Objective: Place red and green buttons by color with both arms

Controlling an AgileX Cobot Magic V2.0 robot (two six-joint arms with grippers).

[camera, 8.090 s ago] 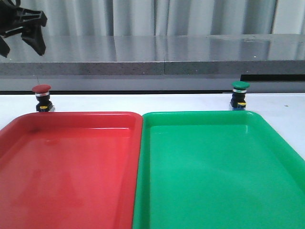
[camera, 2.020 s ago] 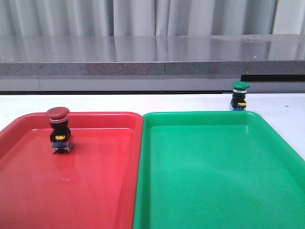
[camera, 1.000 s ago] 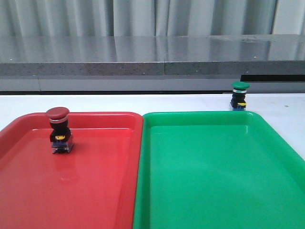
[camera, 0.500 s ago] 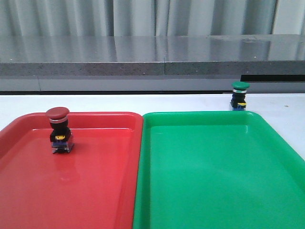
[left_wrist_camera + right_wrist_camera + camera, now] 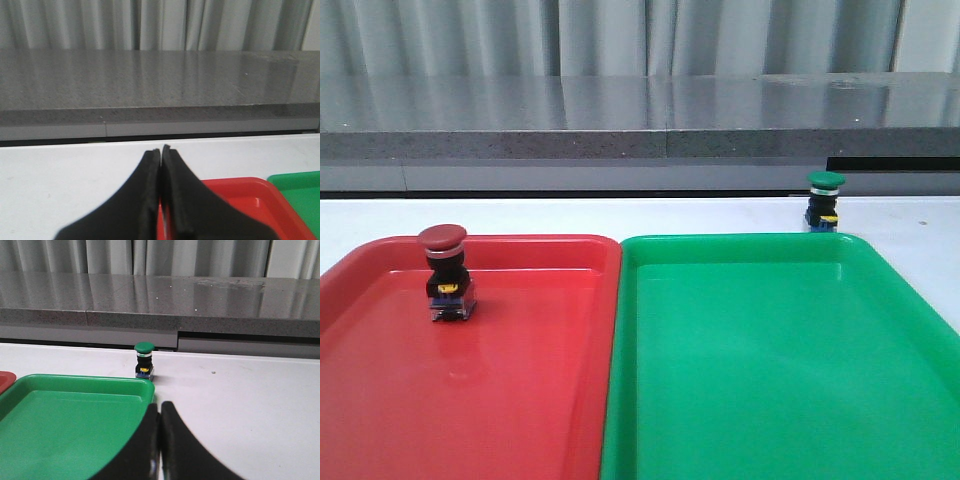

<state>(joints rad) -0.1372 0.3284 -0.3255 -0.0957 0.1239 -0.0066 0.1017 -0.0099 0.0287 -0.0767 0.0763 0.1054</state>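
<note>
The red button [image 5: 445, 275] stands upright inside the red tray [image 5: 520, 400], near its far left. The green button [image 5: 823, 200] stands upright on the white table just behind the green tray's [image 5: 770, 380] far right corner; it also shows in the right wrist view [image 5: 144, 360]. Neither gripper shows in the front view. My left gripper [image 5: 161, 150] is shut and empty over the near left of the red tray [image 5: 240, 200]. My right gripper [image 5: 160, 405] is shut and empty beside the green tray's [image 5: 75, 420] right edge, short of the green button.
The two trays lie side by side, touching, on the white table [image 5: 620, 215]. A grey stone ledge [image 5: 640, 120] runs along the back of the table, with a curtain behind it.
Over the last second only my left gripper moves. About eight seconds ago the red button stood on the table behind the red tray and the left gripper hung above it; the button now stands in the red tray.
</note>
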